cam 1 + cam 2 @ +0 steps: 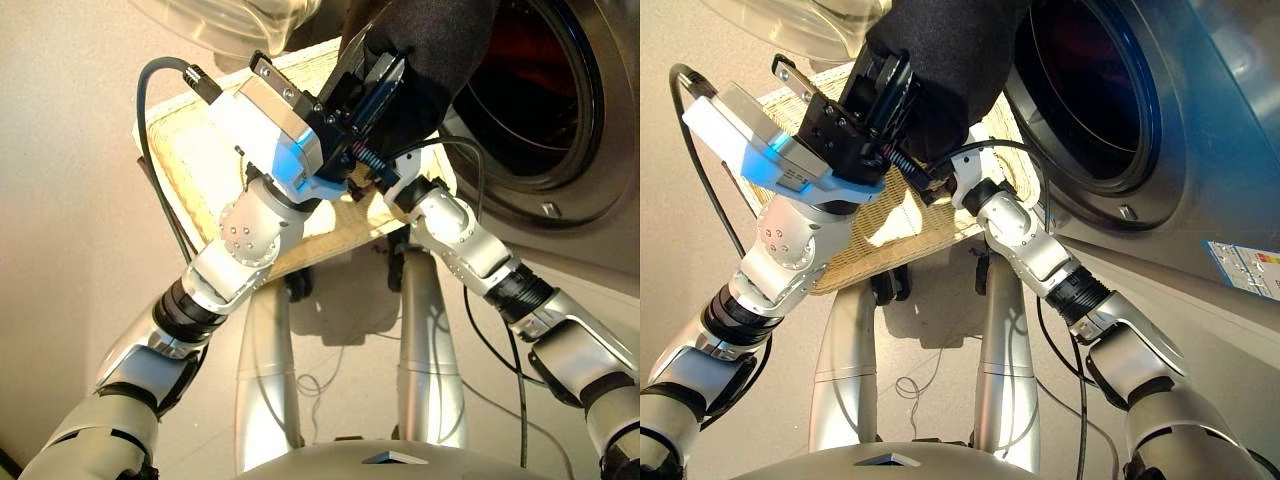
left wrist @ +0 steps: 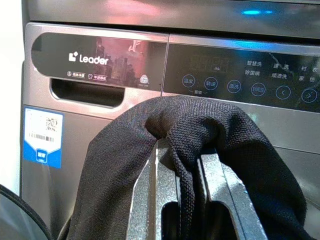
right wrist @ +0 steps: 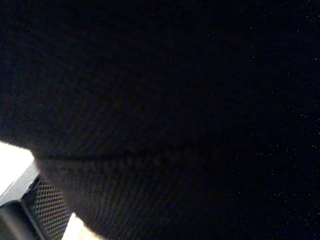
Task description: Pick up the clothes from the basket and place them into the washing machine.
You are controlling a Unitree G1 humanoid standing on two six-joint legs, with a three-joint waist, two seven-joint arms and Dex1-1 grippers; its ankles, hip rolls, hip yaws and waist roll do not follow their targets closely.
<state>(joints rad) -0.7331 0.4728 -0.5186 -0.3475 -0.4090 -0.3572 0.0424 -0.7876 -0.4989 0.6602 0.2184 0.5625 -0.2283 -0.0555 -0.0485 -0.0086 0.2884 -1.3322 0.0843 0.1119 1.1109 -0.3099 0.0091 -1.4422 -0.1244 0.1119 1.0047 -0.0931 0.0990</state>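
A black garment (image 1: 440, 60) hangs raised above the basket (image 1: 190, 150), just in front of the washing machine (image 1: 560, 190) and its round porthole (image 1: 1090, 90). My left gripper (image 2: 185, 155) is shut on a fold of this cloth, which drapes over both fingers. My right arm (image 1: 1025, 245) reaches up from below, and its gripper is hidden behind the black cloth. Dark fabric fills the right wrist view. A dim reddish shape (image 1: 515, 40) shows inside the drum. I see no garments on the visible part of the cream woven basket.
The open glass door (image 1: 230, 25) stands at the upper left, beyond the basket. The control panel (image 2: 240, 75) and a detergent drawer (image 2: 87, 92) face the left wrist camera. A black cable (image 1: 150, 120) loops beside the basket's left edge.
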